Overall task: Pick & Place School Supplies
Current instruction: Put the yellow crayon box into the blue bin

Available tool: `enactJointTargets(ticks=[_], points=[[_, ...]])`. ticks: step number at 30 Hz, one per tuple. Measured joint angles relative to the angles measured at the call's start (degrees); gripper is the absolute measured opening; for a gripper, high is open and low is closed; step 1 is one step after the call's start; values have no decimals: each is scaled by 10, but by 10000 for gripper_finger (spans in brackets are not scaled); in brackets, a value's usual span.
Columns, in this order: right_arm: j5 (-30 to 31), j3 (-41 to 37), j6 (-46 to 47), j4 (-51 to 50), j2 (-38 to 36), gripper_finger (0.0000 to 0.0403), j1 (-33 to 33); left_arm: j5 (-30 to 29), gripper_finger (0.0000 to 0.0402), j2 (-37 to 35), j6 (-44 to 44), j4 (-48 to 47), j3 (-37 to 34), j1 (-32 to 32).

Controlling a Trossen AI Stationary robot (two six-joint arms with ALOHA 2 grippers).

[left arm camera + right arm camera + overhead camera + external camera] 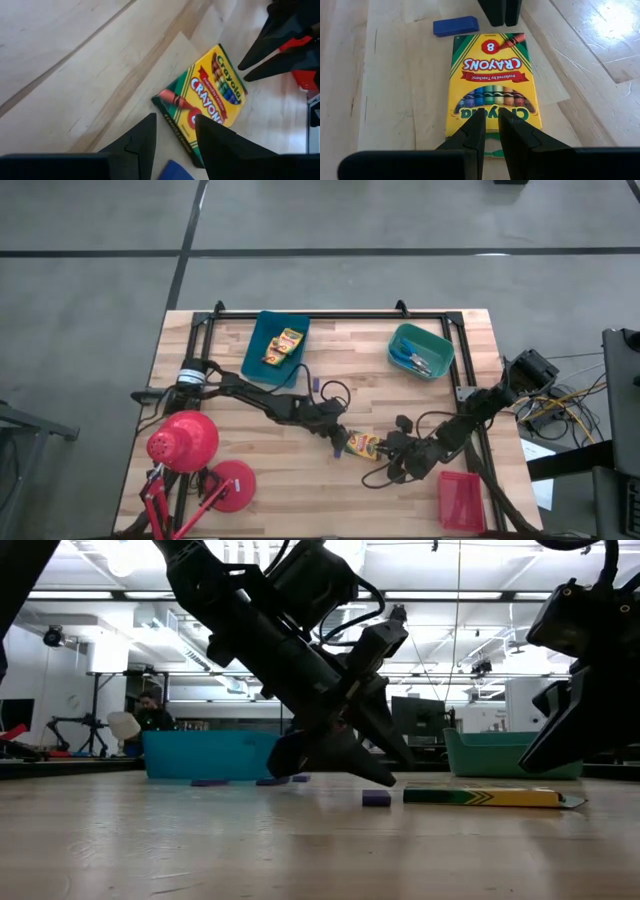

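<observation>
The crayon box (364, 446) lies flat on the counter (250, 430) near its middle, between the left end effector (338, 442) at one short end and the right end effector (392, 460) at the other, with a small purple stick (455, 26) just beside the end nearest the left one. The left end effector's fingers (141, 142) stand partly apart with nothing between them; the right end effector's fingers (472, 132) are nearly together over the box's end, gripping nothing. Bare counter lies behind the box up to the blue tray (277, 348), which holds two more crayon boxes (283, 346), and the teal tray (420, 350); the red tray (461, 500) sits at the front right corner and the red lamp (184, 442) at the front left.
</observation>
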Motion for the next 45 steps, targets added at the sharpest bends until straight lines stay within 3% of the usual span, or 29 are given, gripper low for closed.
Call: enactJointTargets(ticks=[34,45], points=[[2,-21,11,0,0,52,-28,-1,140,0,0,-5,-1,0],[-7,-46,53,9,-2,52,-29,-1,140,0,1,-5,-1,0]])
